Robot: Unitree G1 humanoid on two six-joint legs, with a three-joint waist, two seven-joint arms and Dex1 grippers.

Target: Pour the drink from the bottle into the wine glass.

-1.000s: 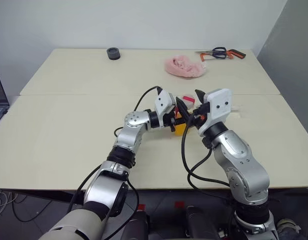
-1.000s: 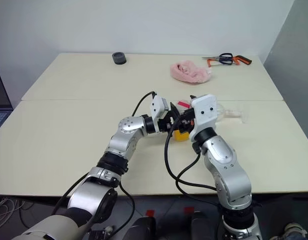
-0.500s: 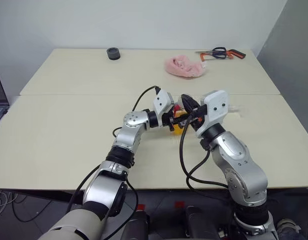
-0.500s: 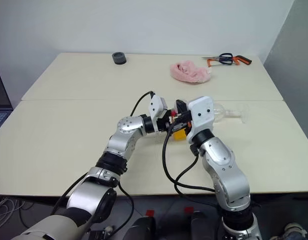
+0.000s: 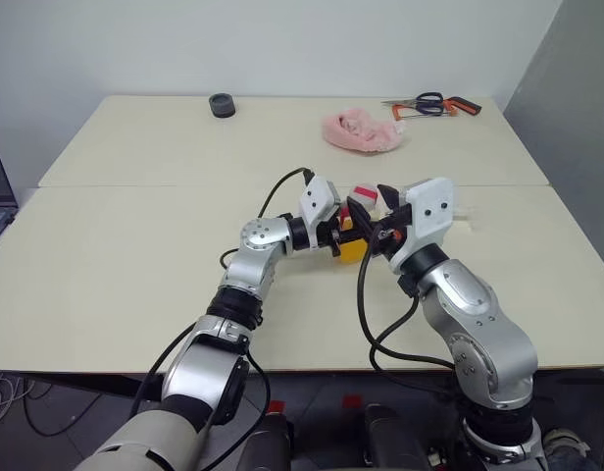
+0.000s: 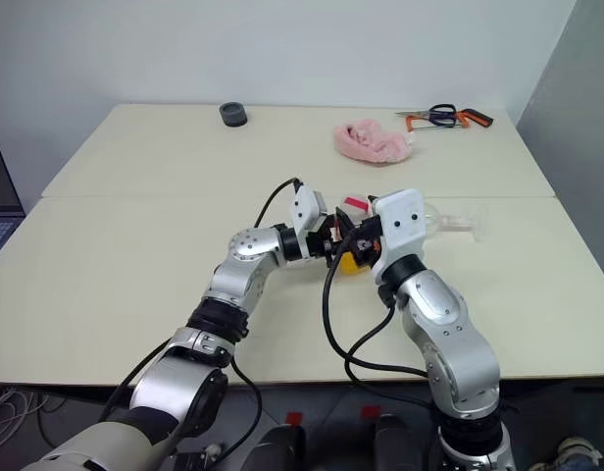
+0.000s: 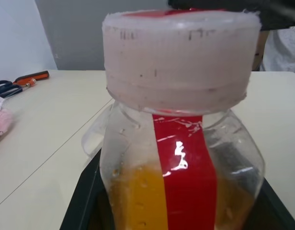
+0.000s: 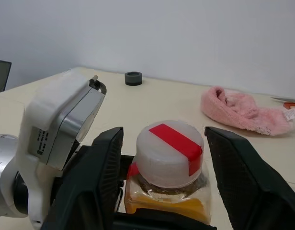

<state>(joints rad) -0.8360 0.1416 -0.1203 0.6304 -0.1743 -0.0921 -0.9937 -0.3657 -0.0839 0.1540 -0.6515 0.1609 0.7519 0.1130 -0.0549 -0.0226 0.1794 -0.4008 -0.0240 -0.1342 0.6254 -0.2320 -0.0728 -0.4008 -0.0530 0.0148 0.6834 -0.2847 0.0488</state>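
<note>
The left gripper (image 5: 339,235), 2 black fingers pressed in from either side, pinches the lower body of the small clear plastic bottle (image 7: 181,158) and holds it upright just above the pale cream table (image 5: 135,265), near its middle. The left wrist view shows the black fingers (image 7: 83,201) hugging the bottle's base on both sides, with the vertical red stripe (image 7: 186,177) facing the camera and the orange translucent drink (image 7: 133,196) filling the bottom part of the bottle.

The right gripper (image 8: 162,153) is partly open around the white cap with a red strip across its top (image 8: 170,152). Its 2 black fingers (image 8: 97,172) stand 1 on each side of the cap, with a visible gap on both sides, touching nothing. The cap sits on the bottle.

The clear stemmed wine glass (image 6: 449,222) lies on its side on the table just beyond the right gripper's white wrist housing, apart from the bottle.

Toward the far edge of the table rest a crumpled pink cloth (image 5: 362,131), a small dark grey ring-shaped roll (image 5: 222,104), and black-handled scissors beside an orange-handled tool (image 5: 431,104).
</note>
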